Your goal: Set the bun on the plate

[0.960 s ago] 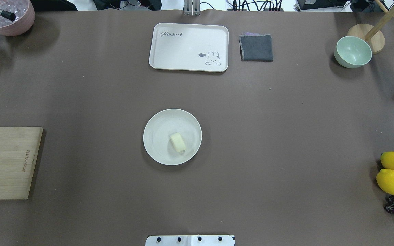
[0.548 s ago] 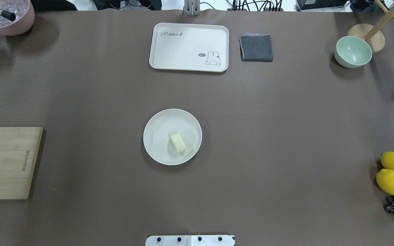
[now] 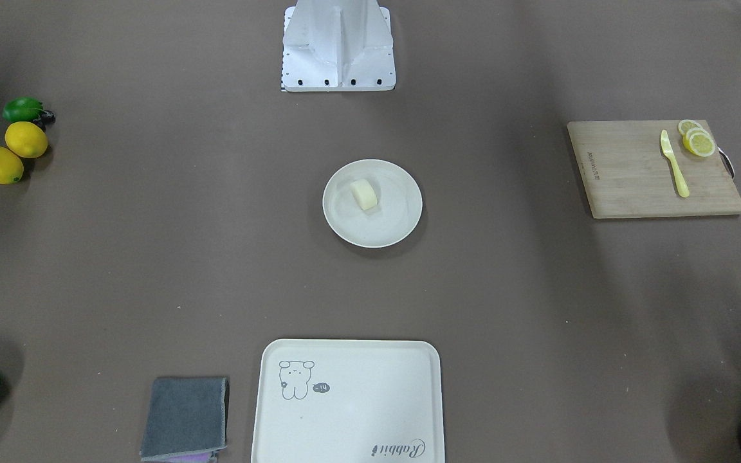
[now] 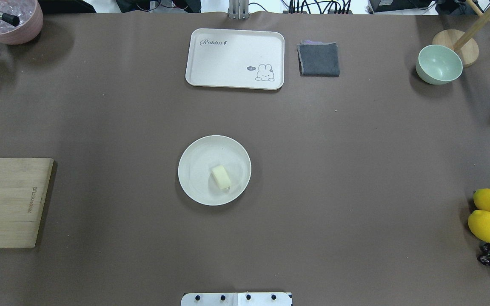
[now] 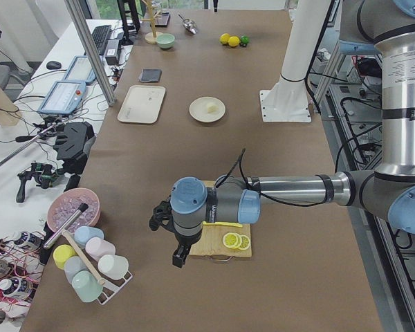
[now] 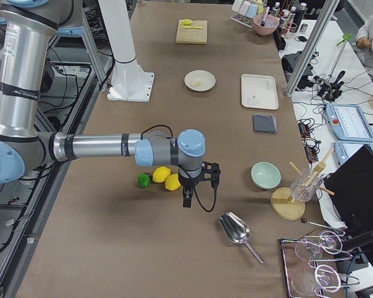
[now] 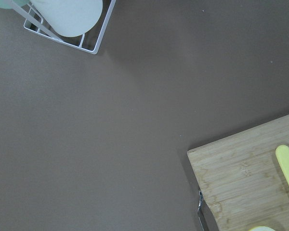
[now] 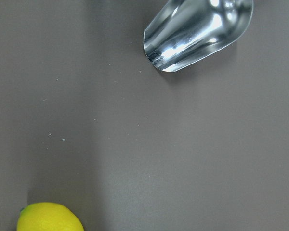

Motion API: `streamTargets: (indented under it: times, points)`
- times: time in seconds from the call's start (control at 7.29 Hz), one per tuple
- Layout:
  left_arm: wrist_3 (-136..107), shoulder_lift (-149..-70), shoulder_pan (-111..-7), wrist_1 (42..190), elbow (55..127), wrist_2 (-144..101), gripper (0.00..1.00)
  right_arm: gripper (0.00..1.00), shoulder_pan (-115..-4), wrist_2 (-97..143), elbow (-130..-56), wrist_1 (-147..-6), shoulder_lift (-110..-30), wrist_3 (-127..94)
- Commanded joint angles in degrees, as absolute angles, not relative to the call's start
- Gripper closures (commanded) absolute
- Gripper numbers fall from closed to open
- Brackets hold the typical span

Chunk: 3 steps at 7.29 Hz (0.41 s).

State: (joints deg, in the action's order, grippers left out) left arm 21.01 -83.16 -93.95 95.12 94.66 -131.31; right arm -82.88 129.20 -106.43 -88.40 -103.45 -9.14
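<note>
Bun (image 4: pixel 221 177) sits on plate (image 4: pixel 195 168), mid-counter. Looks soft and light; pinch gently across its narrow sides. Left end effector (image 5: pixel 179 260) and right end effector (image 6: pixel 186 201): finger spread cannot be told.

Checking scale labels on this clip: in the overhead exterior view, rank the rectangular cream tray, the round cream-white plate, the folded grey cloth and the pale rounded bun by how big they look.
1. Rectangular cream tray
2. Round cream-white plate
3. Folded grey cloth
4. Pale rounded bun, lying on the plate
</note>
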Motion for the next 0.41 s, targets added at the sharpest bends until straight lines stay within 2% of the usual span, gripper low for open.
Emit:
streamTargets:
  times: [0.0,0.27]
  points:
    - [21.01,-83.23,-93.96,95.1,94.66,-131.31,0.03,0.0,-82.88,129.2,-106.44,-88.24,-103.45,-9.14]
    - [21.01,-83.23,-93.96,95.18,94.92,-131.31,0.03,0.0,-82.88,129.2,-106.44,-88.16,-103.45,-9.14]
